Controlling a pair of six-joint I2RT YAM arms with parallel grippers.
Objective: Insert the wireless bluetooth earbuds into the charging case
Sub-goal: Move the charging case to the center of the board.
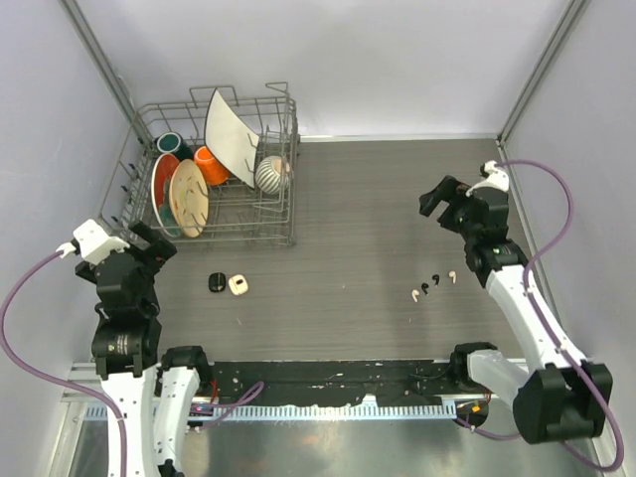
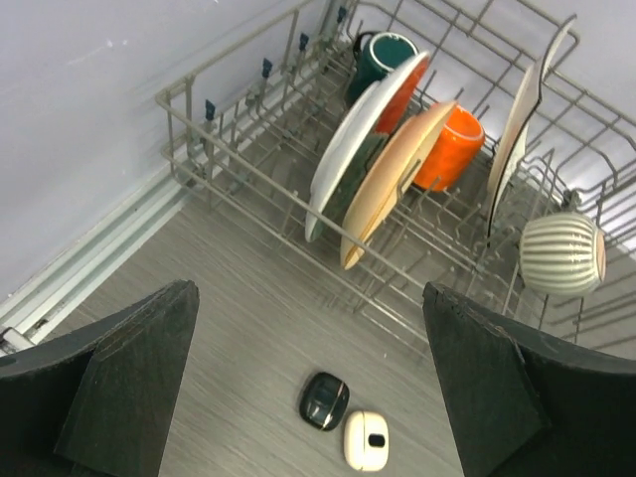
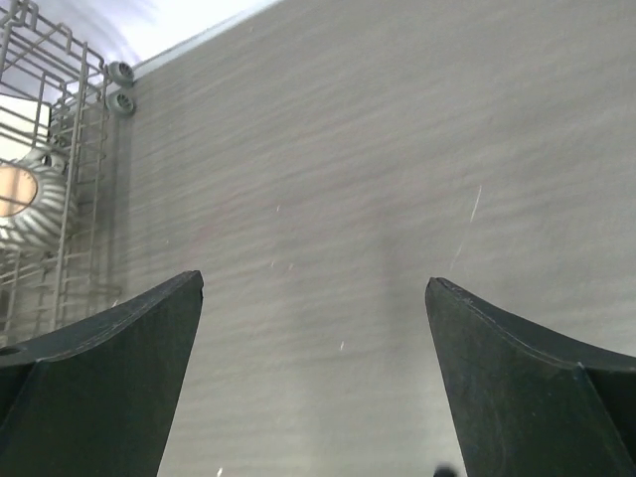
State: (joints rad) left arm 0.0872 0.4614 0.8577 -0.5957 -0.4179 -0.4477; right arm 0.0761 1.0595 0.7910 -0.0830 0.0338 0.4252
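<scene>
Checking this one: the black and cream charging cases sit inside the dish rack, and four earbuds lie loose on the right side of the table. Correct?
Not quite. The black charging case and cream charging case lie on the table just outside the dish rack, as the top external view shows. The four earbuds do lie loose on the right side.
</scene>
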